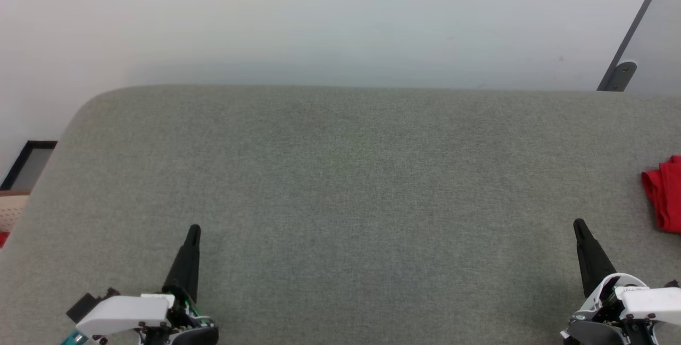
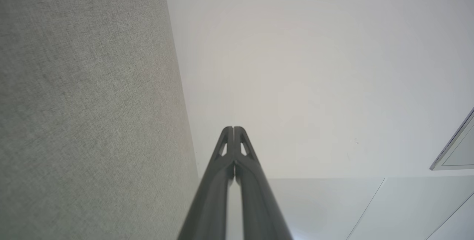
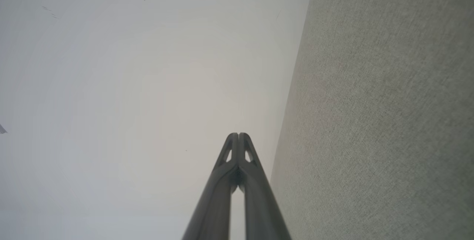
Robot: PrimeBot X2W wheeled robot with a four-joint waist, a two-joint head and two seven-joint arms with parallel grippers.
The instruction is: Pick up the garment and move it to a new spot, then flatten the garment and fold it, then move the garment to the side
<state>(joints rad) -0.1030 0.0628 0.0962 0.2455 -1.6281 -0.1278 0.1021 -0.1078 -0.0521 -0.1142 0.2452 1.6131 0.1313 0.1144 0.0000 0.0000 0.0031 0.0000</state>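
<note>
A broad padded surface [image 1: 340, 201] covered in grey-green woven cloth takes up most of the head view; its weave is fine and matte, its far left corner is rounded, and its far edge runs straight across beneath a plain pale wall [image 1: 340, 15]; in both wrist views the same cloth meets that wall along a straight line.

The garment [image 1: 664, 196] lies on the surface at the far right edge of the head view, where the frame cuts it off; what shows is a bunched lump of bright red soft fabric, with rounded folds and a rolled hem on its left side; the visible part is longer than wide, its long axis running from the robot's side towards the wall; which way the whole shirt points cannot be told.

The right gripper [image 1: 579, 223] stands at the lower right, left of the garment and apart from it; its two dark tapered fingers are pressed together to one point, as its wrist view [image 3: 239, 134] confirms; the left gripper [image 1: 194, 228] at the lower left is well apart from the garment, its fingers likewise pressed together with nothing between them [image 2: 233, 128]; both rise from white wrist housings.

A slanted grey metal bar [image 1: 633, 31] crosses the upper right corner; a dark-framed panel [image 1: 29, 164] sits low at the left edge.
</note>
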